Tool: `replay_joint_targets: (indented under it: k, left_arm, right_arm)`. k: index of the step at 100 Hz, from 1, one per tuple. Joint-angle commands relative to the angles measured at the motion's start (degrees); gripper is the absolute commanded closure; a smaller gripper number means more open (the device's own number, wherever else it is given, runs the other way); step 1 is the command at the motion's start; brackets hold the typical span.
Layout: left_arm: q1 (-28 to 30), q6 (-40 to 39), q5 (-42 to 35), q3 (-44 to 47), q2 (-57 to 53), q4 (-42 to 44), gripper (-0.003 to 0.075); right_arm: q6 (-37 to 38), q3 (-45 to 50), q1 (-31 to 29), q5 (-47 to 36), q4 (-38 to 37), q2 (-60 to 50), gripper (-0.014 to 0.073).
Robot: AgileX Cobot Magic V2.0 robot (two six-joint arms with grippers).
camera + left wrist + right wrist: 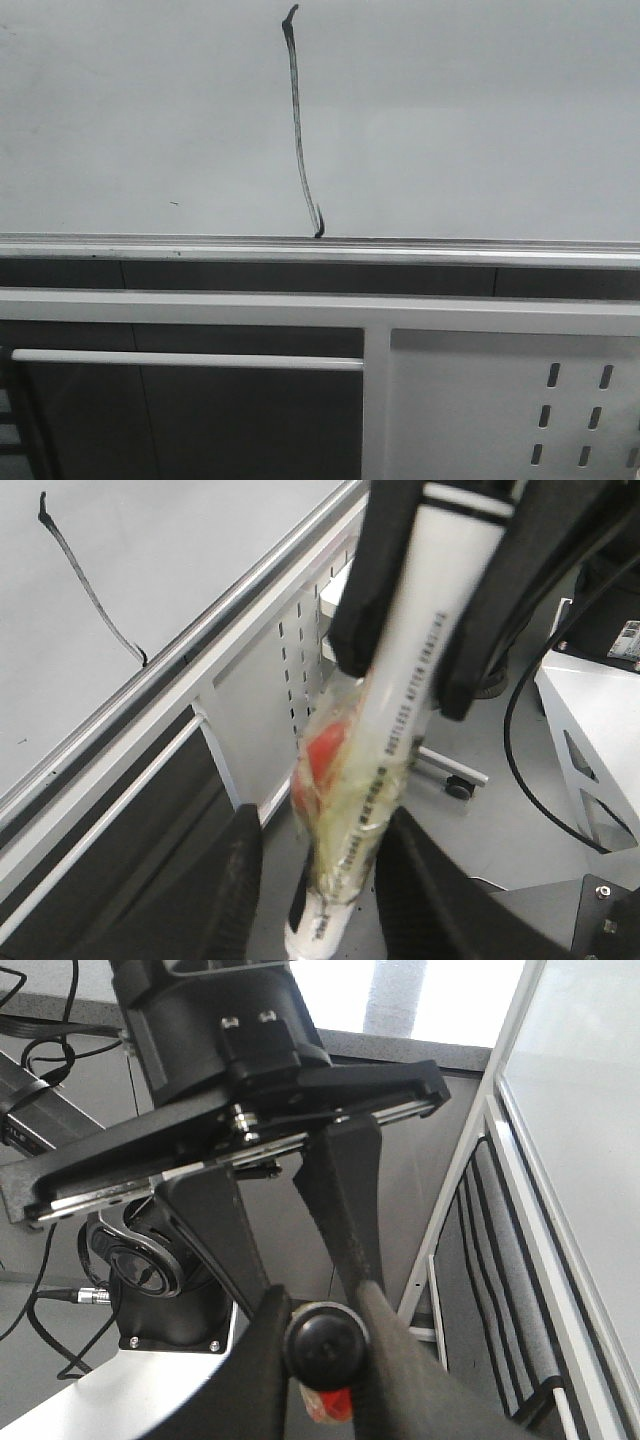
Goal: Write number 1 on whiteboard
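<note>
Number 1: stroke is on the board! A thin black line (298,130), slightly curved, hooked at both ends, running down to just above the bottom rail, a little left of the middle in the front view.
Left gripper: left gripper (325,890) is clamped on the marker (430,630), its dark fingers (240,890) flanking the end that is wrapped in clear tape.
Right gripper: right gripper (322,1380) is closed on the same marker too, pinching its round black end (322,1348). Two grips on one pen, held off to the side of the board.
Marker: white barrel with black print, tilted, with something red (325,755) under the tape.
Whiteboard: glossy pale grey whiteboard (480,120) fills the upper half of the front view, with a silver bottom rail (450,250) along its lower edge and nothing in front of the stroke.
Stray mark: a tiny dark speck (174,204) left of the stroke, well apart from it.
Below the board: white frame with a horizontal white bar (190,358) and a white perforated panel (470,400) to its right.
Around: a black cable (520,760) loops beside a white cabinet (590,740); a caster wheel (460,788) sits near the frame's foot.
Floor: plain grey floor (500,830).
</note>
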Motion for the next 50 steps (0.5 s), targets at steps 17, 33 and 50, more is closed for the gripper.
replay_joint_targets:
  k: [17, 33, 50]
  left_arm:
    - [-0.25, -0.49, -3.67, -1.89, 0.82, -2.47, 0.0479]
    - [-0.25, -0.49, -3.28, -1.89, 0.82, -2.35, 0.0479]
    - [-0.25, -0.49, -3.21, -1.89, 0.82, -2.24, 0.0479]
  right_arm:
    - [-0.34, -1.94, -0.28, -1.35, 1.8, -1.2, 0.0663]
    - [-0.34, -1.94, -0.28, -1.35, 2.3, -1.2, 0.0663]
    - [-0.34, -1.94, -0.28, -1.35, 2.3, -1.2, 0.0663]
